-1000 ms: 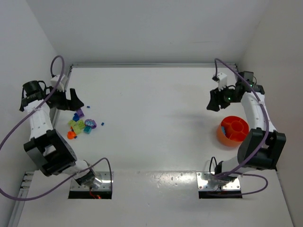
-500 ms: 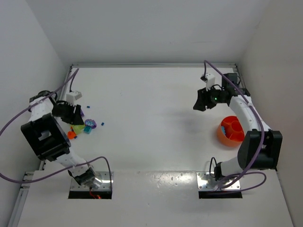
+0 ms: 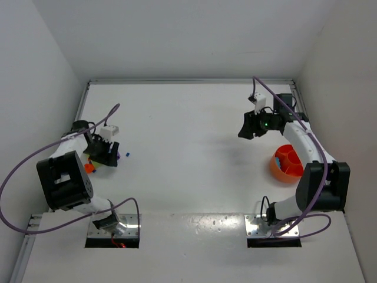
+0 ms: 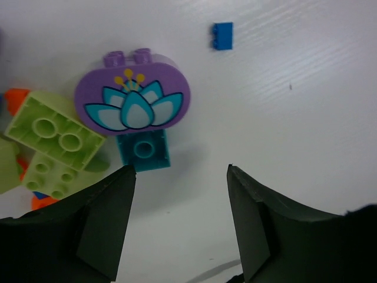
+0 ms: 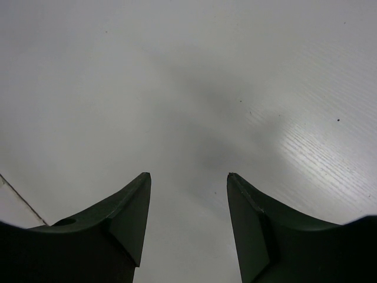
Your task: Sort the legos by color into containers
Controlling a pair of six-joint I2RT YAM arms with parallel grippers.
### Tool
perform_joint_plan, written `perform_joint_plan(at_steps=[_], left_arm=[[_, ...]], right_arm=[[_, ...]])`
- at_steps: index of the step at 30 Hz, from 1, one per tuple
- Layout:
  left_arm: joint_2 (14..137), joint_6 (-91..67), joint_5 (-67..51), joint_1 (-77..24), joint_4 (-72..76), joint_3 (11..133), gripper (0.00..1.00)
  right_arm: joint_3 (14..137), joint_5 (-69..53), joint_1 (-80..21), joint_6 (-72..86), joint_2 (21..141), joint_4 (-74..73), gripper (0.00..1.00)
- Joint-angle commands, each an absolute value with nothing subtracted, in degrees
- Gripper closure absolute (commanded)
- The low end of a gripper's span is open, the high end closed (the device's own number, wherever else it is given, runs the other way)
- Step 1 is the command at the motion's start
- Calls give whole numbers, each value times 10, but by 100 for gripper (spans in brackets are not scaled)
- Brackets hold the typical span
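At the left side of the white counter (image 3: 188, 147), the left hand (image 4: 178, 172) hangs low over the cluster of small plastic legos (image 4: 44, 168), fingers apart with nothing between them. Just ahead lies a small teal square plastic brick (image 4: 143, 150), touching a purple rounded brick printed with a lotus (image 4: 132, 100) and close beside yellow-green plastic bricks (image 4: 50, 130). Closing here could catch a neighbour, lift two colours together, or shove the teal one aside. Well apart on the right, the right hand (image 5: 188, 175) hovers spread and empty near the round orange divided plastic bowl (image 3: 278, 171); a mixed grab risks the wrong compartment.
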State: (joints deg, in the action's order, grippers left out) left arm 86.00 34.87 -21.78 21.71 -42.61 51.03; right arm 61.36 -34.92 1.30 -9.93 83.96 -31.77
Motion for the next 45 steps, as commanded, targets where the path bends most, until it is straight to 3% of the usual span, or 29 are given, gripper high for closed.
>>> perform_joint_plan(at_steps=[1,15,34,40,45], left_arm=[[841,300,-186,214,-360,516,31],[872,294,-170,214,-347,521,28],[899,294,-170,198,-323,488,34],[911,287,-170,186,-306,488,44],[916,287,-164,181,-300,483,63]], right_arm=[[608,-355,5,-87,822,-296,45],[603,-355,5,-82,827,-291,45],[603,-355,5,-82,843,-286,45],[598,-355,5,-82,843,-280,45],[598,-360,5,-76,843,-280,45]])
